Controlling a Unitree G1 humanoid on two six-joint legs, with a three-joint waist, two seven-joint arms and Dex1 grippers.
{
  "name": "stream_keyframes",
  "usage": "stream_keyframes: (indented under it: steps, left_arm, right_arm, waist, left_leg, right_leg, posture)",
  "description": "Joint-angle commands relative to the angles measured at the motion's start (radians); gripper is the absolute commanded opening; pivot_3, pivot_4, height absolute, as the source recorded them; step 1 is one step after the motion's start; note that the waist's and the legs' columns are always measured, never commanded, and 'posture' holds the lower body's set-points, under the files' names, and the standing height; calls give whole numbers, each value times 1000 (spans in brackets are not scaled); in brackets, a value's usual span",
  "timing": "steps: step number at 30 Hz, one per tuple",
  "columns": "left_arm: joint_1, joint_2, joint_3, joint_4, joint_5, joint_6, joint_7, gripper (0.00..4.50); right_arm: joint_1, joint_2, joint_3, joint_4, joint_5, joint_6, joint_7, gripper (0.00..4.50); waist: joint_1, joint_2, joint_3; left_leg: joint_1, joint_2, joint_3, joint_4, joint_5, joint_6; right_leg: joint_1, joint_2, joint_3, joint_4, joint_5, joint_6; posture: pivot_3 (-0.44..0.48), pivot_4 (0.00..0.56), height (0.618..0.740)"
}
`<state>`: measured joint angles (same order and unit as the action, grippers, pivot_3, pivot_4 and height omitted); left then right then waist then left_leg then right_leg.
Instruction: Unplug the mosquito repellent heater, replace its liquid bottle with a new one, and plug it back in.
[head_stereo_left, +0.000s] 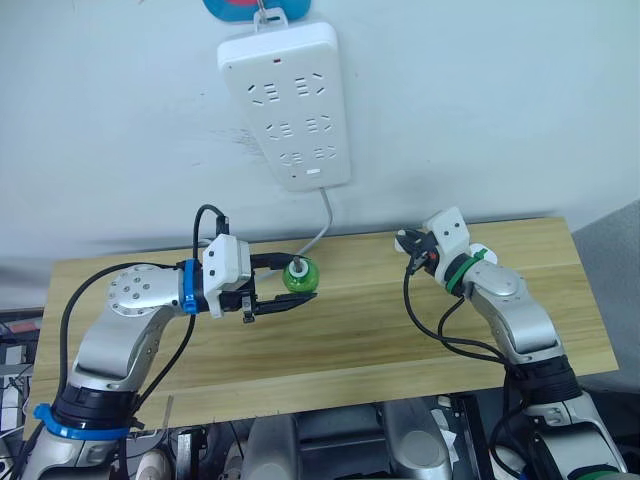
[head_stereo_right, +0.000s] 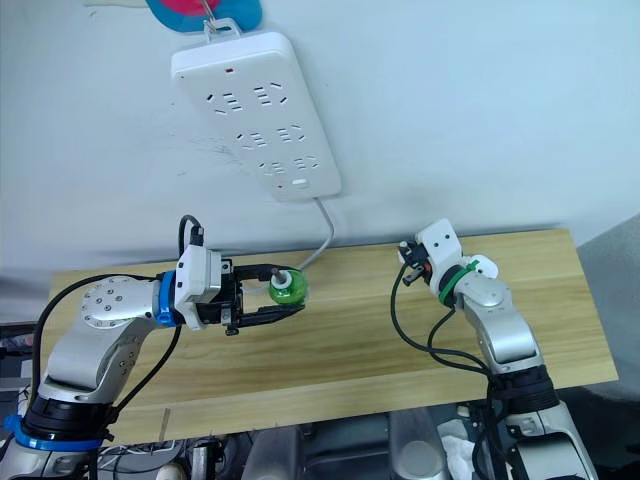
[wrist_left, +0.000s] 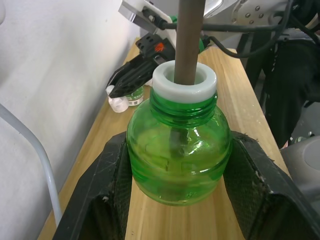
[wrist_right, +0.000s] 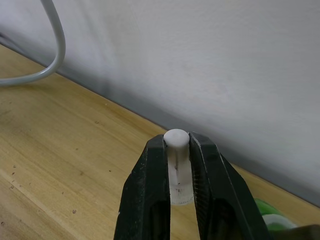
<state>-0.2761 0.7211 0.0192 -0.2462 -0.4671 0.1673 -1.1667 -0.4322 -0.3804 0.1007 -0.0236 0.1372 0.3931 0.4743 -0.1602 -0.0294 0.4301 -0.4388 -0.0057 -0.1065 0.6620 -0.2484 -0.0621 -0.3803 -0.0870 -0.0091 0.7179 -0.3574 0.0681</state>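
My left gripper (head_stereo_left: 306, 281) is shut on a squat translucent green bottle (wrist_left: 179, 150) with a white neck ring and a bare brown wick stem, held upright well above the wooden table (head_stereo_left: 330, 340). My right gripper (head_stereo_left: 408, 242) hovers near the wall at the table's back right, shut on a small white cap (wrist_right: 178, 167). A second green bottle (wrist_left: 133, 96) stands by the wall below that gripper. A small white rounded piece (head_stereo_right: 484, 266) peeks from behind the right wrist; I cannot tell whether it is the heater.
A large white power strip (head_stereo_left: 285, 105) hangs on the wall above the table, with nothing plugged into it. Its grey cable (head_stereo_left: 322, 225) drops to the table behind the left gripper. The table's front half is bare wood.
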Motion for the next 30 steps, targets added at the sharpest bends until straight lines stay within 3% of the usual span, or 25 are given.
stream_keyframes:
  steps: [1, 10, 19, 27, 30]
  left_arm:
    - [16, 13, 30, -44, -20, -2, 3, 2215]
    - [34, 24, 47, -63, -25, 10, 2, 2215]
    - [40, 30, 53, -70, -25, 13, 2, 2215]
    - [44, 31, 53, -63, -22, 5, -4, 2215]
    - [44, 31, 54, -61, -20, 2, -5, 2215]
  right_arm:
    - [16, 18, -6, 12, -13, -44, -8, 227]
    - [-8, 58, -7, 131, -55, -133, -25, 227]
    - [-16, 68, -20, 144, -54, -139, -33, 227]
    - [17, 42, -25, 65, -47, -87, -13, 2823]
    - [37, 29, -30, 9, -38, -59, -5, 2823]
  waist:
    - [1, 0, 0]
    - [14, 0, 0]
    - [22, 0, 0]
    - [22, 0, 0]
    - [22, 0, 0]
  left_leg:
    - [0, 0, 0, 0, 0, 0]
    - [0, 0, 0, 0, 0, 0]
    - [1, 0, 1, -1, 0, 0]
    - [1, 0, 1, -1, 0, 0]
    - [1, 0, 0, -1, 0, 0]
  right_leg:
    - [0, 0, 0, 0, 0, 0]
    - [0, 0, 0, 0, 0, 0]
    - [0, 0, 0, 0, 0, 0]
    - [0, 0, 1, 0, 0, 0]
    - [0, 0, 0, -1, 0, 0]
  posture:
    - [-211, 424, 740]
    - [-188, 423, 740]
    - [-186, 419, 740]
    - [-190, 412, 740]
    - [-192, 409, 740]
